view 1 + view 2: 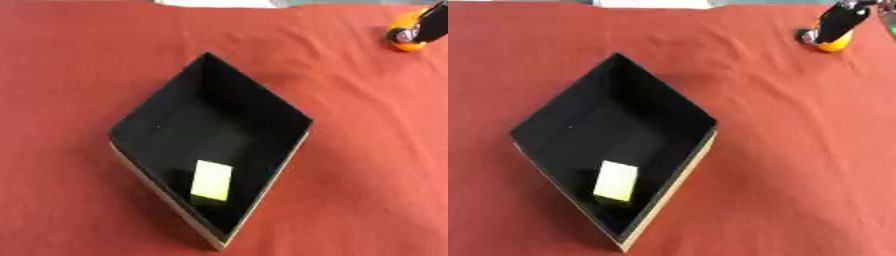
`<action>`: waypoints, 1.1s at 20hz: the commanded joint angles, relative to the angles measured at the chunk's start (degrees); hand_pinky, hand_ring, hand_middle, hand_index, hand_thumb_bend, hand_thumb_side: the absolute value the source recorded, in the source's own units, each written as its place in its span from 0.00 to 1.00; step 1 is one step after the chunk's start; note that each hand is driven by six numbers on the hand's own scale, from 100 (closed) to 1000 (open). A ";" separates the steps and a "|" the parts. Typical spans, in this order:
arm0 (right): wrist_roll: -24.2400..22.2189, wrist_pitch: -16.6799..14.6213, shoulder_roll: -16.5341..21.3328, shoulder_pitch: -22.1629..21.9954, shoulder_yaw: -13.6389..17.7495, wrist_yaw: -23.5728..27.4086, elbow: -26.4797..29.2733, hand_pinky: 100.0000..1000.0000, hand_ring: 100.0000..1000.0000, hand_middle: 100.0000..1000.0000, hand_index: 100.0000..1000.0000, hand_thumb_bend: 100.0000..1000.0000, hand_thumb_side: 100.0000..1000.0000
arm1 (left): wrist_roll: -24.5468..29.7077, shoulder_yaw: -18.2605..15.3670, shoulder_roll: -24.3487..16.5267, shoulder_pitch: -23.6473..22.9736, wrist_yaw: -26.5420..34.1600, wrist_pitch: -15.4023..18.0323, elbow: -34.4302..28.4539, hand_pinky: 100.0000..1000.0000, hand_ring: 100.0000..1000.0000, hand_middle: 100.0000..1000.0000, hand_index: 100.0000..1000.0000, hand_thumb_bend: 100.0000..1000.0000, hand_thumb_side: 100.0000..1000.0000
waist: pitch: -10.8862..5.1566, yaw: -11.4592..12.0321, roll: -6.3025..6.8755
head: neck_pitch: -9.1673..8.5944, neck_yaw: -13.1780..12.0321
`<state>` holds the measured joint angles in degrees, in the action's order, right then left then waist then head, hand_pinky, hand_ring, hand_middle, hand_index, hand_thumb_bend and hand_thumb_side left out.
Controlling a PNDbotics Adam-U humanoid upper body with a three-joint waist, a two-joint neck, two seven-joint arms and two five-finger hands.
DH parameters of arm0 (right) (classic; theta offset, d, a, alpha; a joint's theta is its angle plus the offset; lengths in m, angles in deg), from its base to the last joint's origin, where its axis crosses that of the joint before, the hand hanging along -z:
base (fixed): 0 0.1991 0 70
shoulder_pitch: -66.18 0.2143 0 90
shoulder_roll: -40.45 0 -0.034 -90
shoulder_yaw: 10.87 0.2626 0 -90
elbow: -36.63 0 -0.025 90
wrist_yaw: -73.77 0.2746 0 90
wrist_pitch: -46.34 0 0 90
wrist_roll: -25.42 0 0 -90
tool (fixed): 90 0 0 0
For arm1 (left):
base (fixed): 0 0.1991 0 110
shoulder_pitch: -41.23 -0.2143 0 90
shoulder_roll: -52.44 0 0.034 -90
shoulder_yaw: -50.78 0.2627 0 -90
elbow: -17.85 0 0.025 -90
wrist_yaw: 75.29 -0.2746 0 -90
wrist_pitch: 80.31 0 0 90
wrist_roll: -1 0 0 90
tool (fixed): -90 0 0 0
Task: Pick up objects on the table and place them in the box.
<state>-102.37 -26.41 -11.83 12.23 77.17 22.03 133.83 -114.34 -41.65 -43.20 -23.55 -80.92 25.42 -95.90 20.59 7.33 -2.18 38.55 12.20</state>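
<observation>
A black open box [262,95] sits askew in the middle of the red cloth. Inside it, near the front corner, lies a pale yellow block [211,180]. At the far right edge of the table is a small orange object [833,44]. My right hand [837,20] comes in from the upper right corner and lies over the orange object, covering part of it; only a black part of the hand shows. It does not hold the object. My left hand shows in neither view.
The red cloth [367,150] covers the whole table and is slightly wrinkled. A white thing [219,2] shows at the far top edge.
</observation>
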 commanded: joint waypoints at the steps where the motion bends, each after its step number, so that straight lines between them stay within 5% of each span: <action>1: 0.74 2.46 1.42 2.21 0.20 0.30 -4.23 0.83 0.90 0.83 0.90 0.43 0.07 | -0.13 -0.68 -1.54 0.49 -0.12 0.04 -0.84 0.51 0.77 0.66 0.79 0.02 0.70 | -0.90 0.08 0.18 | -1.91 0.64; 7: -0.19 3.31 0.61 6.32 -0.64 -1.44 -13.44 0.84 0.92 0.84 0.90 0.43 0.08 | -0.10 -0.69 -1.63 0.40 -0.15 0.00 -0.84 0.51 0.77 0.66 0.79 0.01 0.70 | -0.58 0.38 0.48 | -3.57 1.21; 22: 1.67 2.38 -2.38 14.72 0.43 -7.03 -34.58 0.86 0.94 0.86 0.91 0.43 0.08 | 0.01 -0.74 -1.93 0.15 -0.28 -0.15 -0.84 0.51 0.77 0.67 0.79 0.01 0.70 | 0.16 0.53 0.74 | -3.43 0.99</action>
<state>-101.18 -24.20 -15.86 25.82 76.52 15.88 100.07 -114.30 -41.72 -43.35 -23.63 -81.10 25.35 -95.90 21.88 7.85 -1.51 35.63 13.24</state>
